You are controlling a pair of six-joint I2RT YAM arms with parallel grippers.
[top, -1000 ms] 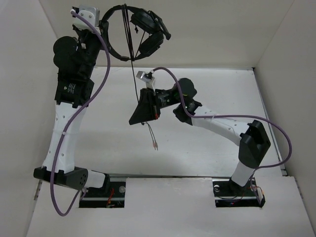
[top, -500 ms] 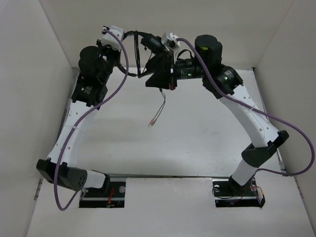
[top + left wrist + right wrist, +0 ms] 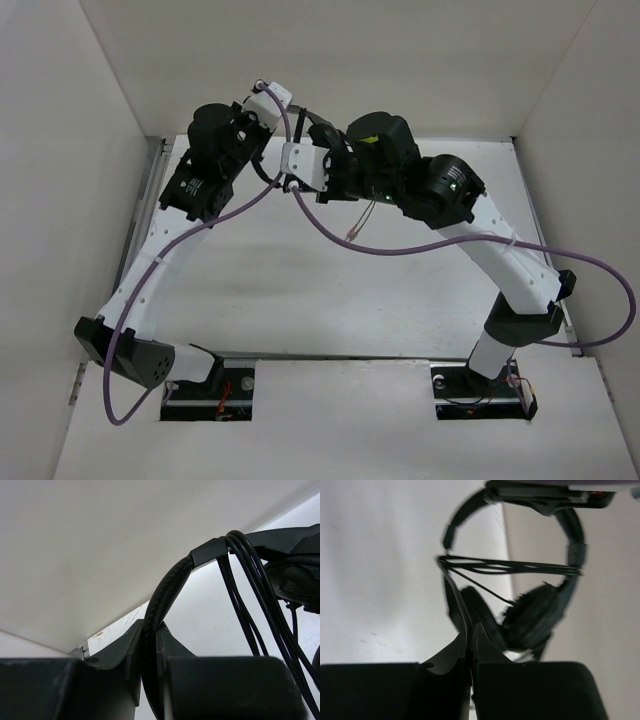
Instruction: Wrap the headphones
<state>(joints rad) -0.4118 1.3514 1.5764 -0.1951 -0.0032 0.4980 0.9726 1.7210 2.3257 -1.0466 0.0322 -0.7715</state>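
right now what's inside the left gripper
The headphones' padded band, pinched in the left gripper. Its cable loops run off the band nearby. The band's lower part is hidden behind the gripper's body.

A white bench [image 3: 300, 310] spans the scene. Plain white walls [image 3: 450, 60] stand along its left, right and far sides.

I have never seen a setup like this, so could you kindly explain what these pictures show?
A robot's left arm and right arm are bolted to a white table. One picture looks down from above; the other two come from a camera on each wrist. The left gripper is shut on the band of black headphones, holding them in the air. The right gripper is shut on their thin cable, which crosses the band in several loops. The plugs hang free.
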